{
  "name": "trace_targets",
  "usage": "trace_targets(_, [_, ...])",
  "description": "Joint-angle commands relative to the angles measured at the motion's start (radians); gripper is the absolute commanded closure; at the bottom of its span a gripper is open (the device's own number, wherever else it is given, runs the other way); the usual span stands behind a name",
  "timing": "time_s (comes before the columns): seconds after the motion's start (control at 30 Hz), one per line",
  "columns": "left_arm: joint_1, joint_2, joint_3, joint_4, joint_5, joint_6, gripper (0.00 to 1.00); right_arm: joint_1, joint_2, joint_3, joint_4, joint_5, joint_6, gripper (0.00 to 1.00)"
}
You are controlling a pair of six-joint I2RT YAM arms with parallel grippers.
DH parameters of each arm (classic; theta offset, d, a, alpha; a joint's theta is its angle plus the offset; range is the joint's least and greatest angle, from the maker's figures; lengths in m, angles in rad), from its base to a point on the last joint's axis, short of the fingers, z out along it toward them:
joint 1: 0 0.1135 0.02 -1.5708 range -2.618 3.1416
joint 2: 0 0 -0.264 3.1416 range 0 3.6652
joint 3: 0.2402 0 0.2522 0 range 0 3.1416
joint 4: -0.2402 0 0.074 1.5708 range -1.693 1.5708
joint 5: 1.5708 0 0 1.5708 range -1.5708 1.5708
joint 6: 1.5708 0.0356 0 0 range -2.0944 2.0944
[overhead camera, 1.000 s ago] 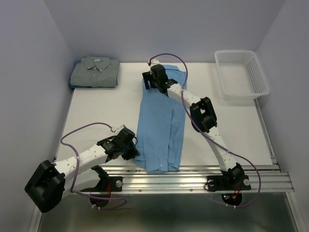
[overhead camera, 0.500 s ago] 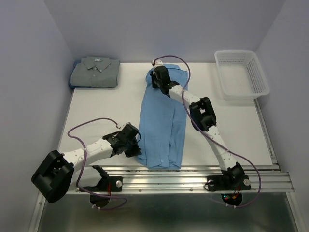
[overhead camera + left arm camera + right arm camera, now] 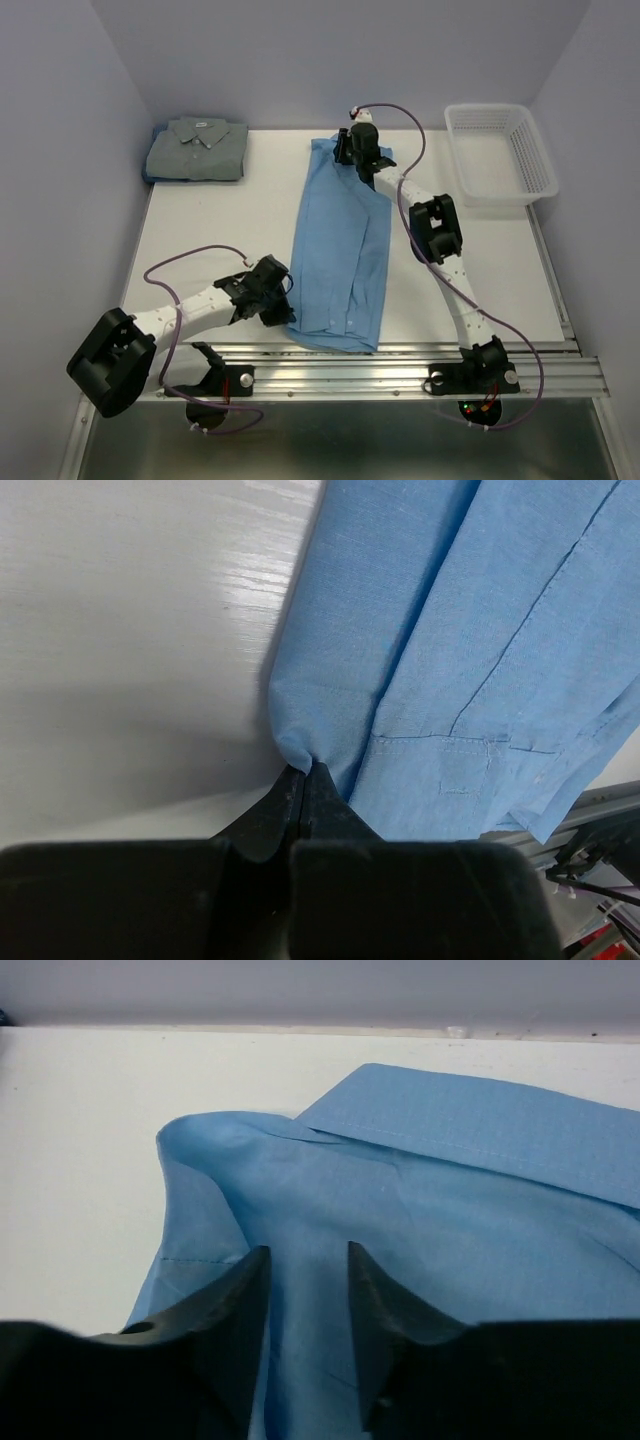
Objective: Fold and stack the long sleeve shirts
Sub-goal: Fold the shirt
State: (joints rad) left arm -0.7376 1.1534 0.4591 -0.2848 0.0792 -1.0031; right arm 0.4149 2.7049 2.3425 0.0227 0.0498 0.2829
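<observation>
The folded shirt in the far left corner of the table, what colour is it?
The folded shirt is a muted grey-green, seen best in the top external view.

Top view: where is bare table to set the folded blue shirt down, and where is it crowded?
Biggest bare patch: table between the grey-green shirt, the blue shirt and the left arm. A second lies in front of the basket, right of the right arm. Crowded: the left gripper at the hem, the right gripper at the collar.
</observation>
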Motion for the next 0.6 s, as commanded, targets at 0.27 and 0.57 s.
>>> trace_targets(0.27, [0.004, 0.049, 0.018, -0.051, 0.021, 0.037, 1.00, 0.018, -0.066, 0.012, 0.082, -0.113, -0.068, 0.24])
trace_targets(0.57, [0.004, 0.029, 0.023, -0.062, 0.021, 0.046, 1.00, 0.027, -0.088, -0.043, 0.083, 0.011, -0.152, 0.00])
